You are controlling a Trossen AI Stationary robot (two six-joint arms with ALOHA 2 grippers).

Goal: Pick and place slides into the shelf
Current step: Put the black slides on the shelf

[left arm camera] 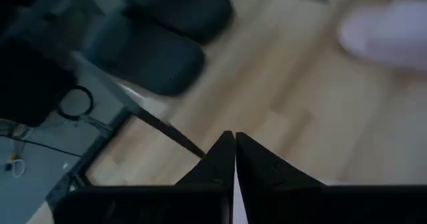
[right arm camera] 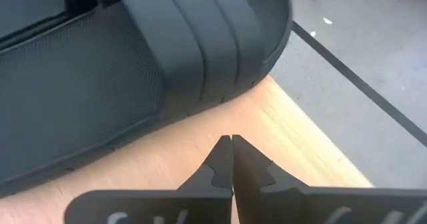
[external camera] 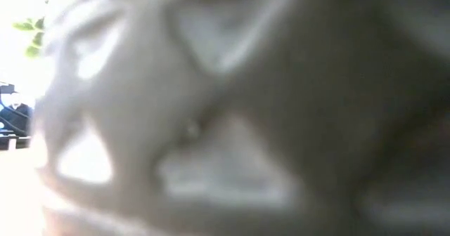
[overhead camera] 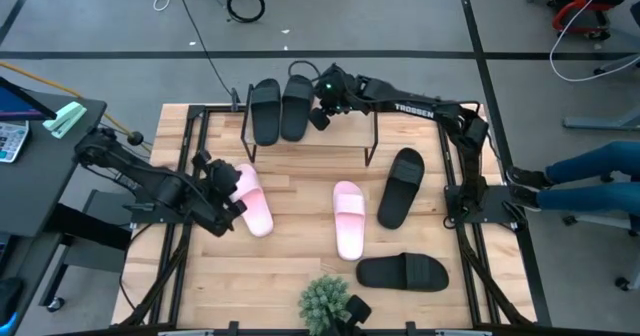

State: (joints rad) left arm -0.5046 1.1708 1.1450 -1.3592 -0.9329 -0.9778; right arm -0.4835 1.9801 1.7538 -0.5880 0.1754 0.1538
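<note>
- Black slides (overhead camera: 281,107), two, sit paired on the shelf (overhead camera: 345,123), seemingly placed; right gripper (overhead camera: 322,111) hovers beside them, left gripper (overhead camera: 222,188) by a pink slide (overhead camera: 251,200).
- Low view: blocked, probably by something close.
- Left wrist: fingers (left arm camera: 217,163) together, empty.
- Right wrist: fingers (right arm camera: 248,163) together, over wood.

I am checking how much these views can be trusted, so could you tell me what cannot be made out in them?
- Low view: filled by a blurred grey shape close to the lens, hiding the table.
- High view: the shelf plank is hard to tell from the tabletop.
- High view: the left hand covers one end of a pink slide.
- Right wrist view: the frame edges cut off the black slide.
</note>
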